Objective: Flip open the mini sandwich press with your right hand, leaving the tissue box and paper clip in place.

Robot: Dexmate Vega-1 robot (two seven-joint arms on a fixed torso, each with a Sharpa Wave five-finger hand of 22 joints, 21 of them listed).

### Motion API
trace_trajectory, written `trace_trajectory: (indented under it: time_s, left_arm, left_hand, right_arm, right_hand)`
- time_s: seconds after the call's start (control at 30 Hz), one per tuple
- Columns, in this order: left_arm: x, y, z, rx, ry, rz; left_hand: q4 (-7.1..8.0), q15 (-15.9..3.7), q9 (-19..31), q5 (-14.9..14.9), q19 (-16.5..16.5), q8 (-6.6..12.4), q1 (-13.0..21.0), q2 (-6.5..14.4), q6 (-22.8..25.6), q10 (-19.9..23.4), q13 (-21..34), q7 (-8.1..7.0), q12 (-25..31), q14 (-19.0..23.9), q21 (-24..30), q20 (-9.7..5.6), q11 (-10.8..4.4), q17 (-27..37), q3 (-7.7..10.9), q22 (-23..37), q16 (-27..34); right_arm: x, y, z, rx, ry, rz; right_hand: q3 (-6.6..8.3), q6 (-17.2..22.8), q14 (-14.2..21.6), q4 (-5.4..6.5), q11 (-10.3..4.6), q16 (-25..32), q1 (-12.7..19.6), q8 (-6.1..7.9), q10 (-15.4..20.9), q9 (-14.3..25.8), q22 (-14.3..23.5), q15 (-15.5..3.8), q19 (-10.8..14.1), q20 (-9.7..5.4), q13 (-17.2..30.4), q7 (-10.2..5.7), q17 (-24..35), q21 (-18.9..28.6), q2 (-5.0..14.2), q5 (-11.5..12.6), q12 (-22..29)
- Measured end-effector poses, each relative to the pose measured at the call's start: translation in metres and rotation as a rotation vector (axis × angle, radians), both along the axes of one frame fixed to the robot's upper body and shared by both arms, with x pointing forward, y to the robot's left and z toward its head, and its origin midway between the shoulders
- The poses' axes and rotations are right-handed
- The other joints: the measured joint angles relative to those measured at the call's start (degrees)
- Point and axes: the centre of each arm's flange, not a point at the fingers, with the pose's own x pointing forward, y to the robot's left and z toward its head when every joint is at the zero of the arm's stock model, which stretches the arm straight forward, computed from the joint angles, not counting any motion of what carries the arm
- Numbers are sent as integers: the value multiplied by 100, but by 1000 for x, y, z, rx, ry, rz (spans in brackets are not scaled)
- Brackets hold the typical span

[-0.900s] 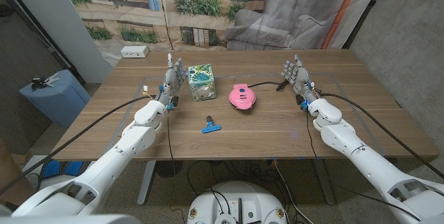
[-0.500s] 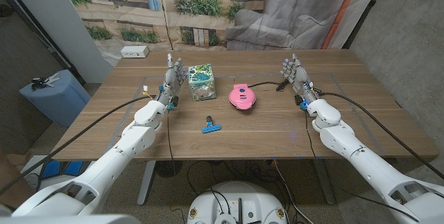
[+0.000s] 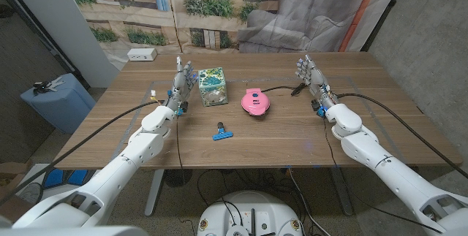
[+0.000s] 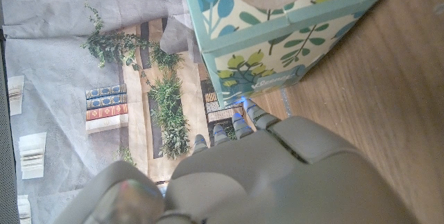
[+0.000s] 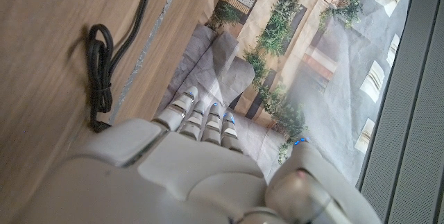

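The right hand [image 3: 310,77] stood upright at the right side of the table [image 3: 292,130], fingers apart and pointing away from the robot, holding nothing. The mini sandwich press [image 3: 254,102], pink and round, sat closed on the table well to the inner side of that hand, toward the table's middle and slightly nearer the robot than the fingertips; hand and press were apart. A black power cord [image 3: 281,88] ran from the press toward the right hand, and its bundled loop [image 5: 101,71] lay on the wood just beside the hand's fingers [image 5: 198,116] in the right wrist view. The left hand [image 3: 181,81] stood upright on the left side of the table, fingers apart, holding nothing. The tissue box [image 3: 212,87], teal with a leaf print, sat just beside the left hand on its inner side; in the left wrist view the box [image 4: 277,37] stood close past the fingertips [image 4: 239,123], and contact could not be made out. The blue paper clip [image 3: 221,132] lay nearer the robot than both hands, between them and closer to the left one, apart from the press. A white power strip [image 3: 142,54] sat at the far left corner of the table, beyond the left hand.
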Motion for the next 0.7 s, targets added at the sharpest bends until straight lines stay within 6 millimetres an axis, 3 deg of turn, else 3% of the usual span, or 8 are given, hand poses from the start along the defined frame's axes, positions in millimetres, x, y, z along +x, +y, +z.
trace_trajectory:
  time_s: [0.7]
  left_arm:
    - [0,0,0,0,0,0]
  left_hand:
    - [0,0,0,0,0,0,0,0,0,0,-1,1,0,0,-1,0,0,-1,0,-1,0]
  right_arm:
    - [-32,1,-6,-206,-71,-118]
  right_hand:
    - [30,-43,-62,-113,-30,0,27,-46,-73,-1,1,-63,-120,20,-145,-43,-131,0,-26,-1,-1]
